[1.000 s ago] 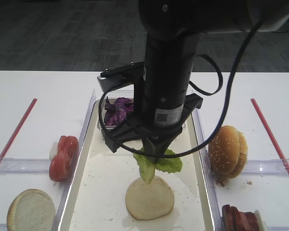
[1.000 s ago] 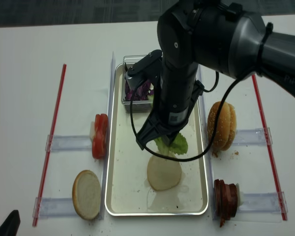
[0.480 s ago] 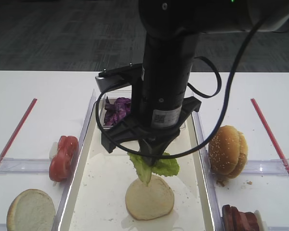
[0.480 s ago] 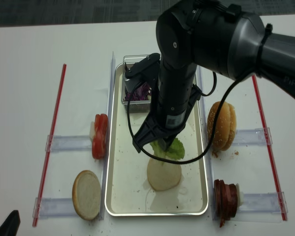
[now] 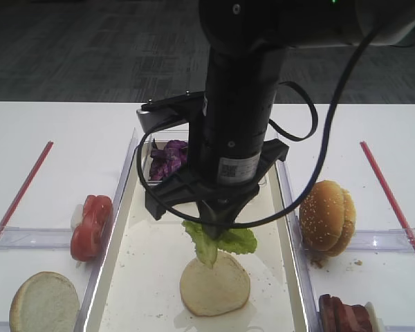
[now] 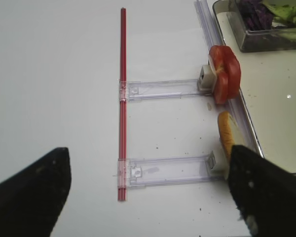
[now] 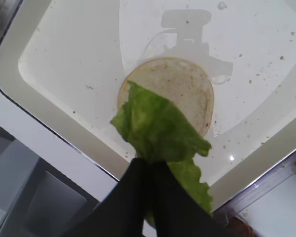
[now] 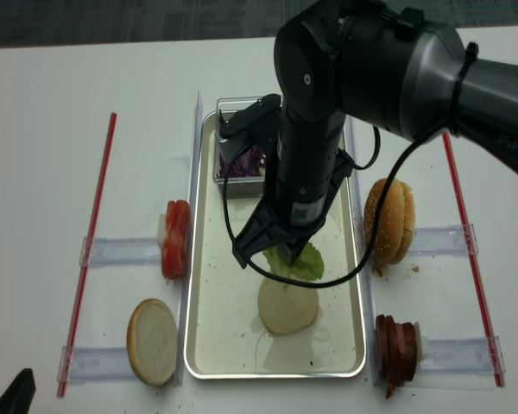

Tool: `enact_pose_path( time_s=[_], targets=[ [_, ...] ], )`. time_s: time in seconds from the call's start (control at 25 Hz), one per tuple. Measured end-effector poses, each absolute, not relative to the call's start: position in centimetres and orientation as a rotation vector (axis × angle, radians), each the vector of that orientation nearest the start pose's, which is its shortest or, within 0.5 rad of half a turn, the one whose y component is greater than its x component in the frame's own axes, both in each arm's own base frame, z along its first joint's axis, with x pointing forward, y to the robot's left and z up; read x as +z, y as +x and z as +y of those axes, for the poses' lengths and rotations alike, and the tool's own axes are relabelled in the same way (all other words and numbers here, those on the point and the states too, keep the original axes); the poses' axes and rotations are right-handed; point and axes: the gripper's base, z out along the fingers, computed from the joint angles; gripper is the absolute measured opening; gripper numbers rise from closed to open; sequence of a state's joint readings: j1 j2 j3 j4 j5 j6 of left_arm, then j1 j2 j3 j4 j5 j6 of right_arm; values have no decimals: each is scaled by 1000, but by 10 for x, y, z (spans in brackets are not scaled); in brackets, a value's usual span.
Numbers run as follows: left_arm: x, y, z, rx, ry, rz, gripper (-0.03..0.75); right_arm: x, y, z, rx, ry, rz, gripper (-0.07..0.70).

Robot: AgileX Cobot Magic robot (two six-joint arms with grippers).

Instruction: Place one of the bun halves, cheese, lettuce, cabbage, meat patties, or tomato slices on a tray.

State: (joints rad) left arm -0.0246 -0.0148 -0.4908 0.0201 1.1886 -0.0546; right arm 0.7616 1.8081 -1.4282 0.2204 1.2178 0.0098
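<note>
Lettuce (image 7: 158, 128) is pinched between the pressed-together fingers of the right gripper (image 7: 150, 165) and hangs just above a pale bun half (image 5: 214, 283) lying on the tray (image 8: 209, 328). Purple cabbage (image 5: 167, 158) sits behind the gripper; tomato slices (image 5: 91, 225) lie to its left.

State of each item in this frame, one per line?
lettuce: pinched, hanging over the bun
right gripper: shut on lettuce
bun half: flat on tray, cut side up
tray: crumb-speckled
left gripper: open, holding nothing
tomato slices: on edge, outside the tray
</note>
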Motion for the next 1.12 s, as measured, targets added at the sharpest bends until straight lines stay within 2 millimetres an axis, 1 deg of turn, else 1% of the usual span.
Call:
enact_pose_path(
  time_s=[0.04, 0.12, 0.24, 0.36, 0.44, 0.6, 1.12],
  targets=[
    [265, -12, 2, -21, -35, 2166, 597, 248, 245, 259, 341, -1052, 2965, 91],
    [265, -12, 2, -21, -35, 2166, 597, 248, 245, 259, 341, -1052, 2965, 160],
    [265, -12, 2, -21, -35, 2166, 597, 248, 245, 259, 341, -1052, 2965, 320],
    [265, -12, 2, -21, -35, 2166, 597, 248, 245, 259, 341, -1052, 2965, 449],
    [265, -12, 2, -21, -35, 2166, 597, 248, 245, 259, 341, -1052, 2965, 497],
    [265, -12, 2, -21, -35, 2166, 597, 248, 245, 259, 341, -1055, 2964, 529],
    [265, -12, 2, -21, -35, 2166, 597, 248, 245, 259, 341, -1052, 2966, 532]
  ],
)
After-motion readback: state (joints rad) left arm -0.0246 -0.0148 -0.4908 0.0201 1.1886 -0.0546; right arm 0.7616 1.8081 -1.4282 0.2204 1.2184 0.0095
